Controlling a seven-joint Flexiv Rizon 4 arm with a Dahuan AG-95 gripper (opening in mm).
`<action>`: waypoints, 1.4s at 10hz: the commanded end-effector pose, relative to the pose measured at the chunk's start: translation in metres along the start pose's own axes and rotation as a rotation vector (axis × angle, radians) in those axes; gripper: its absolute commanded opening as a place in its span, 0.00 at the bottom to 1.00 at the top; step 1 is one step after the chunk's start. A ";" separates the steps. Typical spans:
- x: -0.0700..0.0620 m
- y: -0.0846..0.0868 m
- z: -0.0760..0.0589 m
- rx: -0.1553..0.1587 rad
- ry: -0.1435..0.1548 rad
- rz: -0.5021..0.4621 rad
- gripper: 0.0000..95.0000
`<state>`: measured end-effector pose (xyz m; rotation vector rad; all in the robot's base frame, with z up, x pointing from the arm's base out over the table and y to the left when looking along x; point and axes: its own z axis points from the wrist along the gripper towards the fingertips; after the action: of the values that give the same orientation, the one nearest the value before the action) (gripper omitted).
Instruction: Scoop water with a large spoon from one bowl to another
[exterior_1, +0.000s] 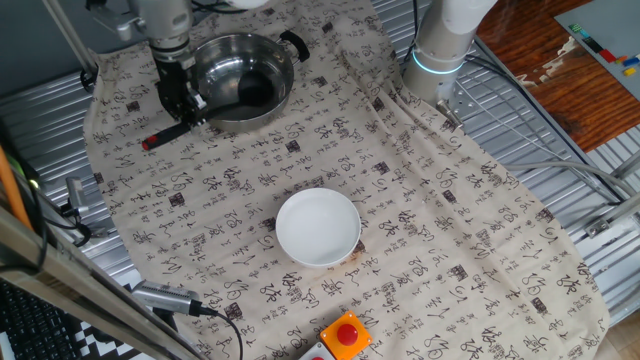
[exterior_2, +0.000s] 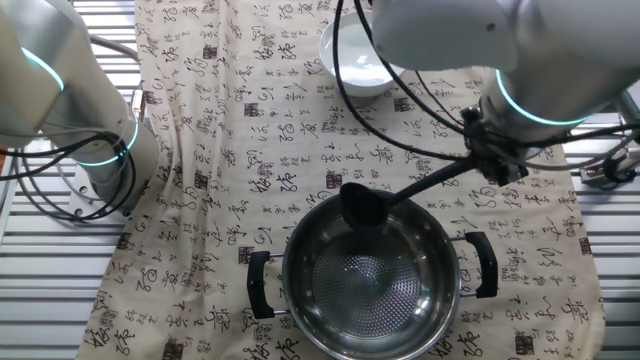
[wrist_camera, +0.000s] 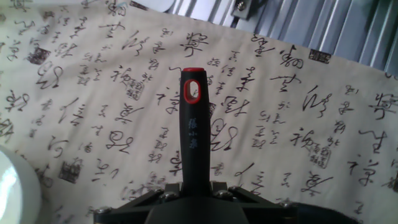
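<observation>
The steel bowl with black handles stands at the back left of the cloth; in the other fixed view the steel bowl is near the front. My gripper is shut on the handle of the black ladle, just beside that bowl. The ladle's cup hangs over the bowl's inside, near the rim. The red-tipped handle end sticks out past my gripper above the cloth. The white bowl sits apart, mid-table; whether it holds water is unclear.
A cloth printed with characters covers the table. A red button box sits at the front edge. The arm's base stands at the back right. Metal slats and cables flank the cloth.
</observation>
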<state>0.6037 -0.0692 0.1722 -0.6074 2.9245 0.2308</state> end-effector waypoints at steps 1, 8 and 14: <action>0.002 -0.016 0.005 -0.016 -0.003 -0.024 0.00; 0.003 -0.042 0.023 -0.005 -0.001 -0.104 0.00; 0.011 -0.043 0.026 -0.002 0.014 -0.103 0.00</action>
<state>0.6149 -0.1075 0.1396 -0.7640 2.8956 0.2267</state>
